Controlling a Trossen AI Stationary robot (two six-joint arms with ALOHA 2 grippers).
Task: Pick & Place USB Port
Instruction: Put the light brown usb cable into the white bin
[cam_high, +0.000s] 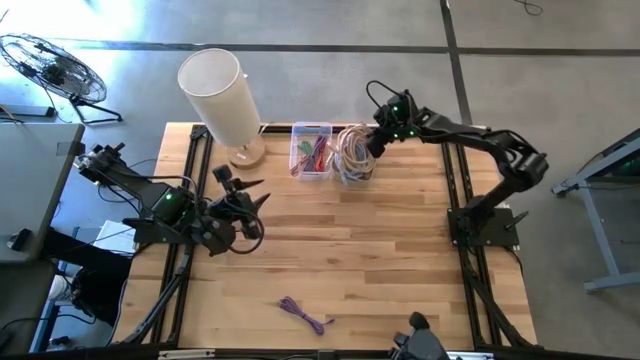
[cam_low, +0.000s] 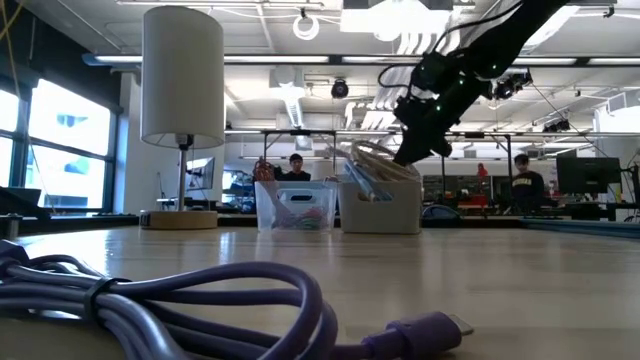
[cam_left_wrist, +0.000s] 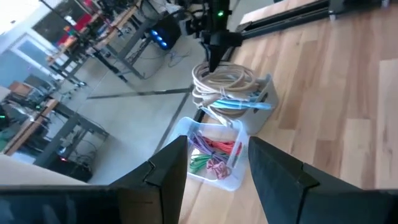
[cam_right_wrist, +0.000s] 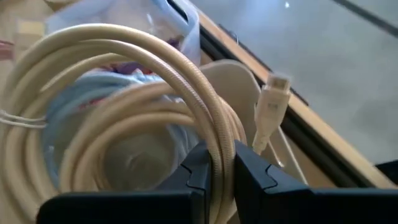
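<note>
The beige coiled cable (cam_right_wrist: 155, 118) sits bundled in the white bin (cam_high: 352, 165) at the far edge of the tabletop (cam_high: 380, 260), and one strand of it runs straight down between the fingers of the right claw (cam_right_wrist: 221, 171). In the right wrist view those two dark fingers are drawn in tight against the strand, one on each side, so the claw is nearly closed and has hold of the cable. The cable's beige plug (cam_right_wrist: 270, 109) stands up just beside the pinched strand, free of the fingers. A pale blue cable (cam_left_wrist: 239, 104) lies among the beige loops in the same bin.

Seen from above, the right claw (cam_high: 378, 140) reaches in over the bin's far right corner. Touching the bin on its left is a clear bin (cam_high: 312, 150) holding red, green and purple cables. Further left along the same edge stands a lamp (cam_high: 222, 100) with a tall white shade on a round wooden base.

The left claw (cam_high: 245, 200) waits over the left part of the tabletop, well apart from both bins, its fingers (cam_left_wrist: 168, 171) spread with nothing between them.

A purple coiled cable (cam_high: 303, 314) lies alone near the front edge of the tabletop, well apart from either claw; in the low view it fills the foreground, with its plug (cam_low: 425, 330) resting on the wood.
</note>
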